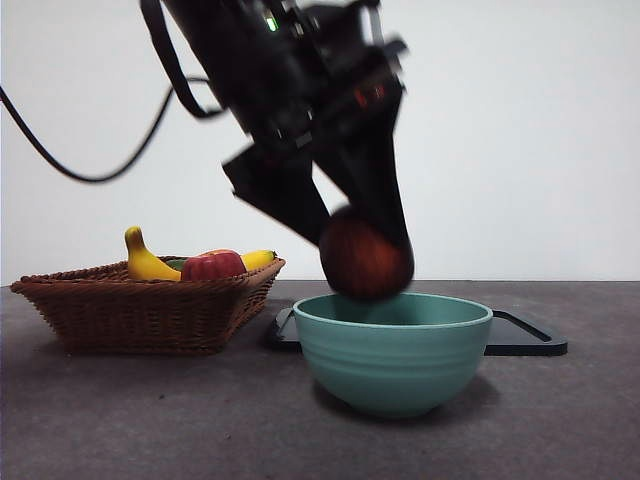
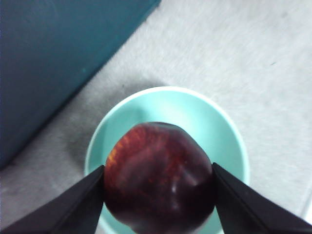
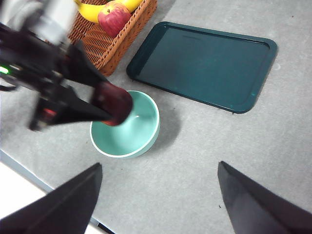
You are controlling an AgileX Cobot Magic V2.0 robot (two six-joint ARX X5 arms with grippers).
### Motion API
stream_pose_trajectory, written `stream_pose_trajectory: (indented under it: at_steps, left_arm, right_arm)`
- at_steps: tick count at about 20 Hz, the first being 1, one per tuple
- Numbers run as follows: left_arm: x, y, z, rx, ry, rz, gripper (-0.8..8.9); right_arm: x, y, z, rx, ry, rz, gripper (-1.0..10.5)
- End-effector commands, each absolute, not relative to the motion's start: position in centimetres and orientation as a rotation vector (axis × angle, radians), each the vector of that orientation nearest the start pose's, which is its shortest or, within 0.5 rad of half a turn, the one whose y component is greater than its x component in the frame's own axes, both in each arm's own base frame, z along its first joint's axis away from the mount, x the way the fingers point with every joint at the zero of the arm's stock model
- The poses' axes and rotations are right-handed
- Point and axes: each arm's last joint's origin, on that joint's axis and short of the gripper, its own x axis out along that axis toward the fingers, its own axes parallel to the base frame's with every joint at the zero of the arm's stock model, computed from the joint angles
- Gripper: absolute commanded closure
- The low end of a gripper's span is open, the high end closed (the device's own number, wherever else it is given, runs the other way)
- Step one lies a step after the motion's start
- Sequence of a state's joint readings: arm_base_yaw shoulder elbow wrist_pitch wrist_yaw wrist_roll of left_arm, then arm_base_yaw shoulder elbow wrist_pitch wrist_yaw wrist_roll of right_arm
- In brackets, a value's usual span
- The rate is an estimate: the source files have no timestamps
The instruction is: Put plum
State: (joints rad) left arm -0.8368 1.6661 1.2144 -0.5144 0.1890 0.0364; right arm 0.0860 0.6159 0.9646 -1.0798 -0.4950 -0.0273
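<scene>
The plum (image 2: 158, 178) is dark maroon and glossy, and my left gripper (image 2: 158, 195) is shut on it, one black jaw on each side. It hangs just above the rim of the light green bowl (image 1: 395, 350), over the bowl's near-left part. In the front view the plum (image 1: 365, 255) shows under the dark arm, and the left gripper (image 1: 365, 240) comes down from the top. From the right wrist view I see the plum (image 3: 114, 102) over the bowl (image 3: 141, 134). My right gripper (image 3: 158, 195) stands open, high above the table, holding nothing.
A wicker basket (image 1: 140, 305) at the left holds bananas (image 1: 145, 262) and a red apple (image 1: 212, 266). A dark green tray (image 3: 204, 63) lies flat behind the bowl. A black cable loops at the upper left of the front view.
</scene>
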Motion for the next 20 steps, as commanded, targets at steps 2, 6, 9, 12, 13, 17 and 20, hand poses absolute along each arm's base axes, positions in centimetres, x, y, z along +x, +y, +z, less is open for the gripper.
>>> stream_pose_trajectory:
  at_steps: [2, 6, 9, 12, 13, 17, 20]
  left_arm:
    - [23.1, -27.8, 21.8, 0.405, 0.936, -0.989, 5.43]
    - [23.0, -28.6, 20.5, 0.447, 0.94, -1.001, 5.43]
    - [22.9, -28.9, 20.0, 0.47, 0.941, -0.998, 5.4]
    - [22.8, -29.0, 19.8, 0.476, 0.946, -1.002, 5.33]
    - [22.7, -29.1, 19.8, 0.486, 0.941, -1.01, 5.33]
    - [22.7, -29.1, 19.7, 0.492, 0.943, -1.013, 4.62]
    - [22.6, -29.0, 19.7, 0.495, 0.954, -1.011, 4.35]
  right_arm:
    - [8.2, 2.1, 33.9, 0.12, 0.695, 0.571, 5.7]
    - [8.2, 2.1, 33.9, 0.12, 0.695, 0.571, 5.7]
    - [8.2, 2.1, 33.9, 0.12, 0.695, 0.571, 5.7]
    - [8.2, 2.1, 33.9, 0.12, 0.695, 0.571, 5.7]
    - [8.2, 2.1, 33.9, 0.12, 0.695, 0.571, 5.7]
    - [8.2, 2.1, 33.9, 0.12, 0.695, 0.571, 5.7]
    - [8.2, 2.1, 33.9, 0.12, 0.695, 0.571, 5.7]
